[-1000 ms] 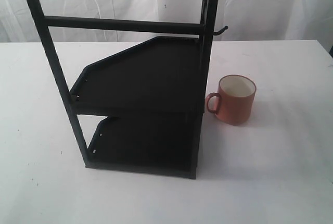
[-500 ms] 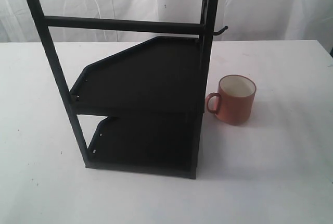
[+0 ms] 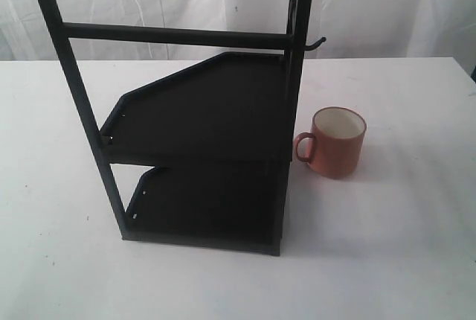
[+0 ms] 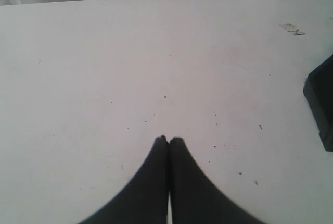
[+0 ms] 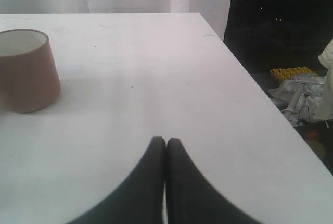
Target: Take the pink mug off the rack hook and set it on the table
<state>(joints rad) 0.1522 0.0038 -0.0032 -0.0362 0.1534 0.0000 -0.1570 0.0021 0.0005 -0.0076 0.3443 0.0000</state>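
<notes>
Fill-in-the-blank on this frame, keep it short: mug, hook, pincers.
The pink mug stands upright on the ____.
The rack hook holds ____.
The mug's handle points toward the ____.
The left pincer and right pincer are both ____.
Missing: table; nothing; rack; shut.

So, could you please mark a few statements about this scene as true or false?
1. The dusty-pink cylindrical mug hangs on the thin black rack hook. False: it stands upright on the white table; the hook is bare.
2. The mug's handle faces the tall black metal rack. True.
3. The right hand grips the mug. False: it is shut on nothing, apart from it.
4. The left hand is shut. True.
</notes>
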